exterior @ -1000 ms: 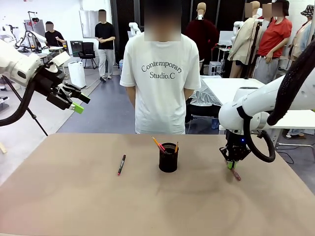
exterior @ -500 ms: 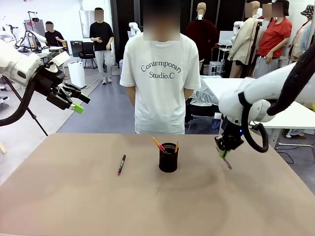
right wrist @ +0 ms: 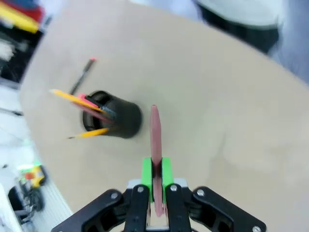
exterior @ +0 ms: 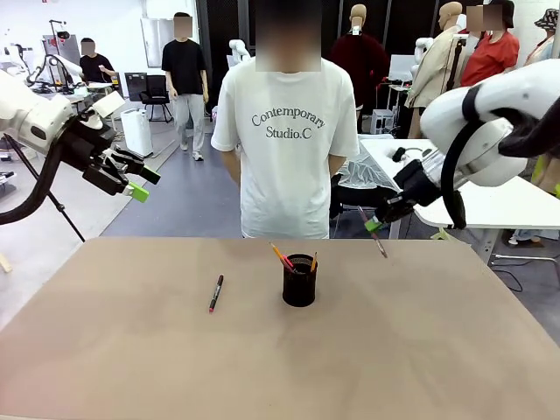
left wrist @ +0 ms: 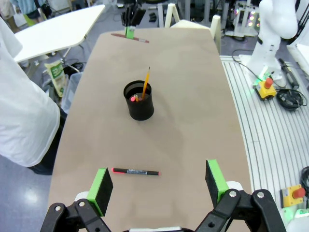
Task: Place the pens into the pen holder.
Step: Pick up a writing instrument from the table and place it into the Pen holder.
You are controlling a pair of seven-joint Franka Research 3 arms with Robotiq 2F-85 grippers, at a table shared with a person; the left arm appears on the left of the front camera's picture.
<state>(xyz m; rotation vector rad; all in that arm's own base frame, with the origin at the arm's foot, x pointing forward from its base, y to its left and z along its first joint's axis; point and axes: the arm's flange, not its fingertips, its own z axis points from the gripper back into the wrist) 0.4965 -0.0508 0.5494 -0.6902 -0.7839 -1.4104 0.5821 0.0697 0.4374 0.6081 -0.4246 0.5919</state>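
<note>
The black mesh pen holder (exterior: 299, 281) stands mid-table with two orange-yellow sticks and a pink one in it. To its left on the table lies the dark pen with a red end (exterior: 215, 293). My right gripper (exterior: 374, 225) hangs above the table, right of and above the holder, shut on the pinkish-red pen (exterior: 379, 242). In the right wrist view that pen (right wrist: 155, 129) sticks out between the green pads, with the holder (right wrist: 116, 118) ahead and to the left. My left gripper (exterior: 136, 181) is open, high off the table's left; below it are the dark pen (left wrist: 135, 171) and the holder (left wrist: 140, 101).
A person in a white T-shirt (exterior: 284, 131) stands at the far edge behind the holder, hands behind the back. A white table (exterior: 516, 206) is beyond the right corner. Beside the table lies ribbed flooring with a red stop button (left wrist: 265, 86).
My right gripper has lifted the pinkish-red pen off the table at the right and carried it up and left, toward the holder. The left arm has not moved.
</note>
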